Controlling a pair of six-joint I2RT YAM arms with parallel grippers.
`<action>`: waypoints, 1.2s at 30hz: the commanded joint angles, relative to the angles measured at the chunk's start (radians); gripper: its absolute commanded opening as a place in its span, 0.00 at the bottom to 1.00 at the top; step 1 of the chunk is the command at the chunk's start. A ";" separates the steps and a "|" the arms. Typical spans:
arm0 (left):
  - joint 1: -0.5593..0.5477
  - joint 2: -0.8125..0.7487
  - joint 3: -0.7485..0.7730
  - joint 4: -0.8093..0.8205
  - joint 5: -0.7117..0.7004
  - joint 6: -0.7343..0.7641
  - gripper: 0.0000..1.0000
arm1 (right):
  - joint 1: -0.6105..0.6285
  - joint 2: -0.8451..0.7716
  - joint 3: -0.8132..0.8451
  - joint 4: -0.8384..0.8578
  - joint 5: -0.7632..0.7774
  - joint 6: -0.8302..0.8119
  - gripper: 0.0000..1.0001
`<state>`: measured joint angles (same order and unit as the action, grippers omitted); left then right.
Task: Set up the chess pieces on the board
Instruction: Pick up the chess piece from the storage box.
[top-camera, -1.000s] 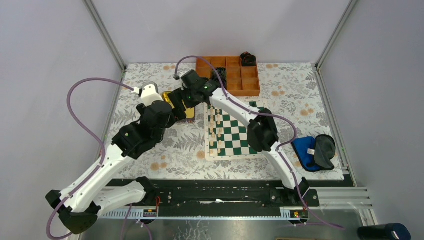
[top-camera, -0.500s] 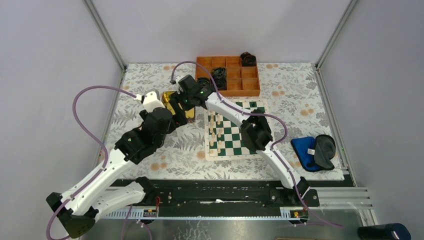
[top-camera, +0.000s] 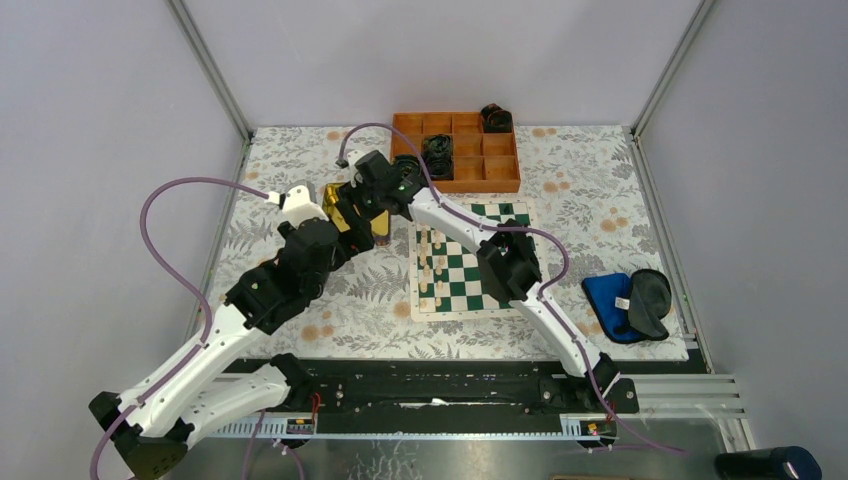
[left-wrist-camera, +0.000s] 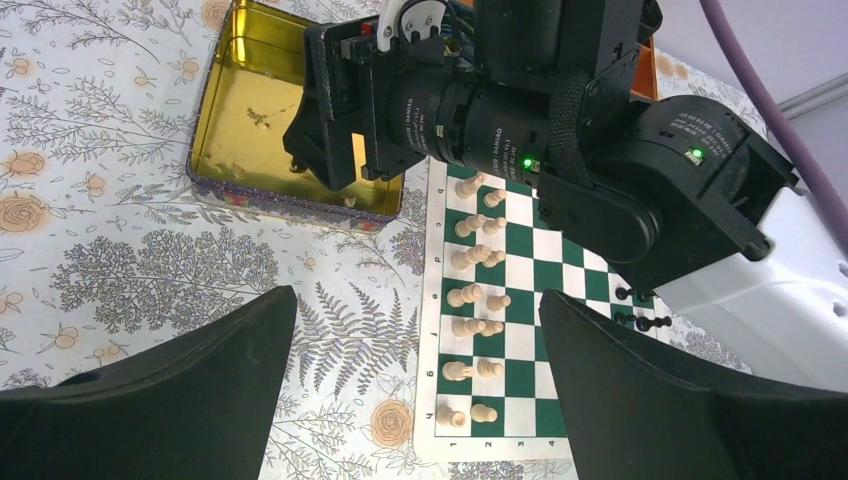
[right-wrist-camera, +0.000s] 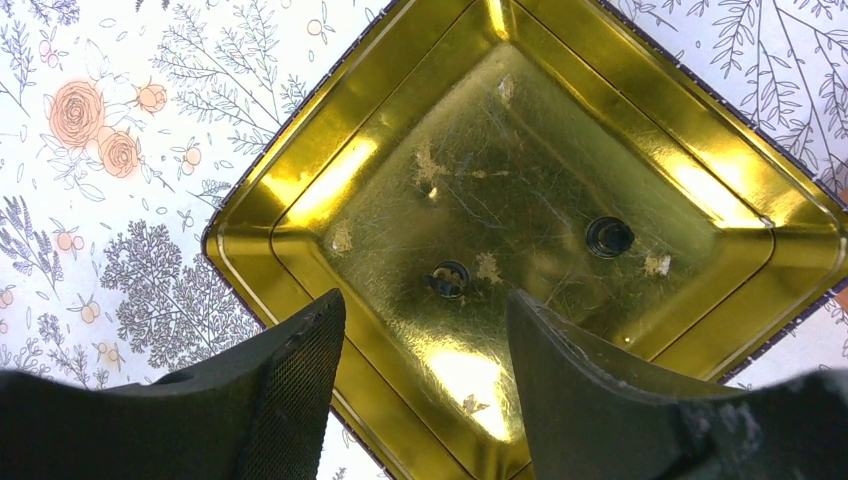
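The green and white board (top-camera: 470, 290) lies at the table's middle. Cream chess pieces (top-camera: 432, 262) stand in its two left columns, also seen in the left wrist view (left-wrist-camera: 470, 295). A few black pieces (left-wrist-camera: 640, 322) stand at the board's right side, partly hidden by the right arm. Two black pieces (right-wrist-camera: 448, 279) (right-wrist-camera: 609, 236) lie in the yellow tin (right-wrist-camera: 350, 170). My right gripper (right-wrist-camera: 422, 298) hangs open and empty above the tin (top-camera: 345, 212). My left gripper (left-wrist-camera: 417, 295) is open and empty, raised above the tablecloth left of the board (left-wrist-camera: 520, 330).
An orange compartment tray (top-camera: 500, 182) with dark cable rolls (top-camera: 437, 150) stands behind the board. A blue cloth with a black object (top-camera: 630, 305) lies at the right. The right arm (top-camera: 510, 265) stretches across the board.
My right gripper has moved slightly left, staying above the tin. My left arm has drawn back a little toward the left.
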<state>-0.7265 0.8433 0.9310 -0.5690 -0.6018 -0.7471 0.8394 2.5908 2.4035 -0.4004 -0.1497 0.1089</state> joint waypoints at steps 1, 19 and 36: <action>0.003 -0.013 -0.008 0.063 -0.015 0.015 0.99 | 0.005 0.019 0.049 0.047 -0.030 -0.009 0.66; 0.003 0.005 -0.008 0.092 -0.004 0.049 0.99 | 0.006 0.065 0.073 0.064 -0.024 -0.008 0.58; 0.003 0.001 -0.022 0.105 0.008 0.066 0.99 | 0.007 0.084 0.071 0.050 -0.029 -0.004 0.49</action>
<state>-0.7265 0.8497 0.9230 -0.5404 -0.5873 -0.6994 0.8398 2.6678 2.4264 -0.3721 -0.1532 0.1097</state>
